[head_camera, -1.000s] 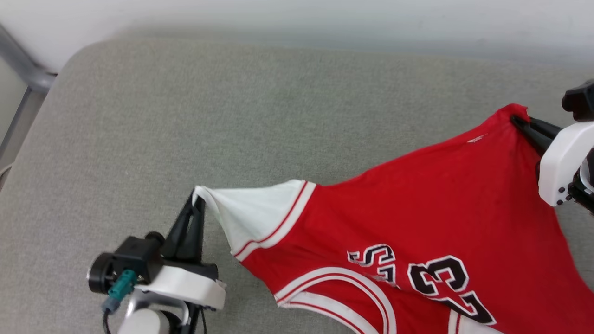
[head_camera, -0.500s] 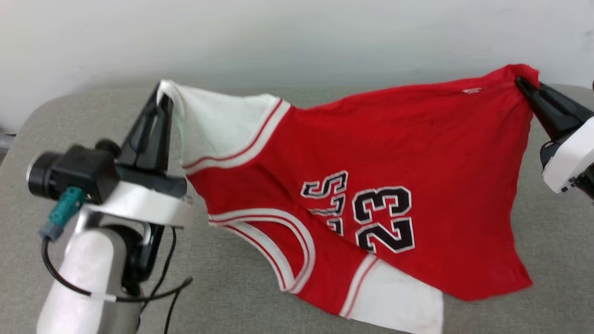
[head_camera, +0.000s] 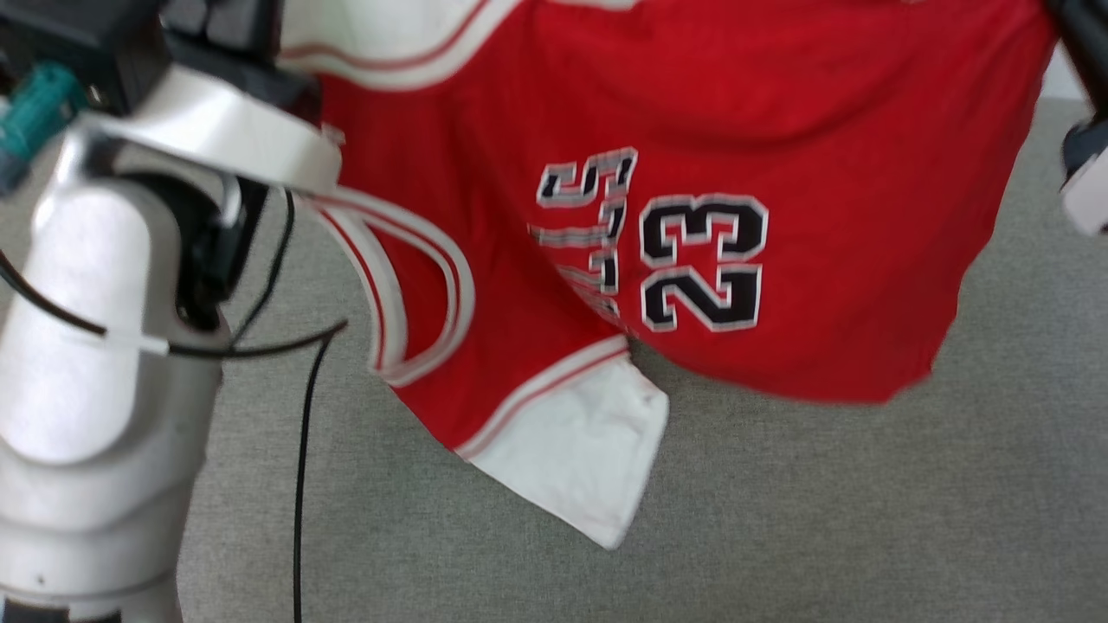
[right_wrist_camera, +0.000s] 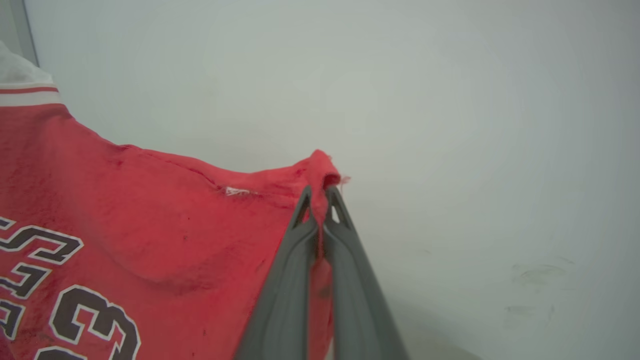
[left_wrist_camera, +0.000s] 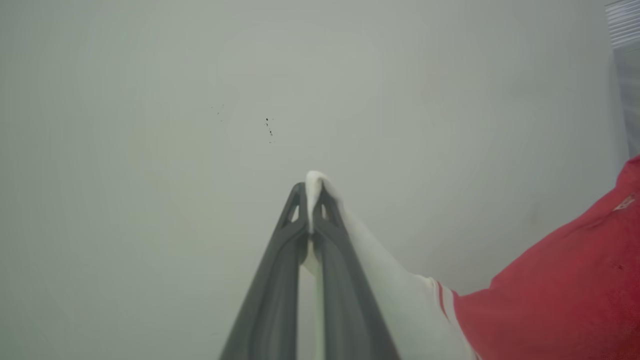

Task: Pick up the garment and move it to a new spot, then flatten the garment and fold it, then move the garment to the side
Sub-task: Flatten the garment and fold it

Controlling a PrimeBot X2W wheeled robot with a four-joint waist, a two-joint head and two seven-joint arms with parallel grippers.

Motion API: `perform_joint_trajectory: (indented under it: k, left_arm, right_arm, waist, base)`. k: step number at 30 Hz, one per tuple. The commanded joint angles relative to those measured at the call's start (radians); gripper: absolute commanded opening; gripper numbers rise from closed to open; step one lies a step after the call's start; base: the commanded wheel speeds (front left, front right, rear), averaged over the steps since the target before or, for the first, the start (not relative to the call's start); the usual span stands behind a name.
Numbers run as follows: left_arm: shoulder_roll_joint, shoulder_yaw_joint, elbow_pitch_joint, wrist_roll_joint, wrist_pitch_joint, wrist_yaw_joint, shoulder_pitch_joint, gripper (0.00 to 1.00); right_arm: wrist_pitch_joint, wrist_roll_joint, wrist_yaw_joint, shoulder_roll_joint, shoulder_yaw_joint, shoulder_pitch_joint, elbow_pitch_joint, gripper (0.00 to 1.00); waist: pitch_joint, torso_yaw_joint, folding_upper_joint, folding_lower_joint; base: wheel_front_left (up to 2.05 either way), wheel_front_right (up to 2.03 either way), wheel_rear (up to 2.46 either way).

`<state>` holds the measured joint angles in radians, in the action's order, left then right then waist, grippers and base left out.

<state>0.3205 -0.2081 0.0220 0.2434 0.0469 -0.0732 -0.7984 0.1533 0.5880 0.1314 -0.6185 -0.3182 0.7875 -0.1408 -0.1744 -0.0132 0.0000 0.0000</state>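
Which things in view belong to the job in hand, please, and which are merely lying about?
In the job: red BULLS 23 jersey, held up; left gripper, shut on its white sleeve; right gripper, shut on a red corner.
Just there: grey padded surface; pale wall; black cable.

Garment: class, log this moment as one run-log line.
phase: lift | garment: held up, spread above grey cushion | left fingers: shut on white sleeve | right fingers: shut on red corner
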Motion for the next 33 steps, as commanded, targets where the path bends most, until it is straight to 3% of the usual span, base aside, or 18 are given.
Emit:
perform_joint_trajectory:
  k: [1, 8, 21, 28, 33]
  left_arm:
    - [0.005, -0.003, 0.009, -0.005, -0.002, -0.007, -0.047, 0.0]
    - [0.002, -0.03, 0.13, -0.007, -0.016, -0.031, -0.336, 0.0]
    - [0.003, -0.081, 0.454, -0.044, 0.051, -0.05, -0.875, 0.0]
    - [0.016, -0.106, 0.594, -0.044, 0.109, -0.054, -1.01, 0.0]
    - [0.012, -0.12, 0.671, -0.022, 0.155, -0.055, -0.991, 0.0]
  right_arm:
    - [0.006, -0.005, -0.002, 0.009, 0.014, 0.034, 0.0, 0.0]
    - [0.037, -0.07, -0.002, 0.024, 0.036, 0.274, -0.065, 0.0]
    - [-0.029, -0.185, -0.002, 0.082, -0.026, 0.783, -0.358, 0.0]
    - [-0.095, -0.202, -0.001, 0.12, -0.06, 0.934, -0.52, 0.0]
    - [-0.142, -0.183, -0.002, 0.138, -0.111, 0.946, -0.6, 0.0]
  waist:
    - [-0.031, 0.001, 0.0, 0.0]
    - [-0.13, 0.002, 0.0, 0.0]
    - [-0.32, -0.013, 0.0, 0.0]
    - [-0.388, -0.012, 0.0, 0.0]
    - [-0.427, -0.008, 0.0, 0.0]
  base:
    - [0.0, 0.0, 0.0]
    - [0.0, 0.0, 0.0]
    - [0.0, 0.0, 0.0]
    - [0.0, 0.0, 0.0]
    - [0.0, 0.0, 0.0]
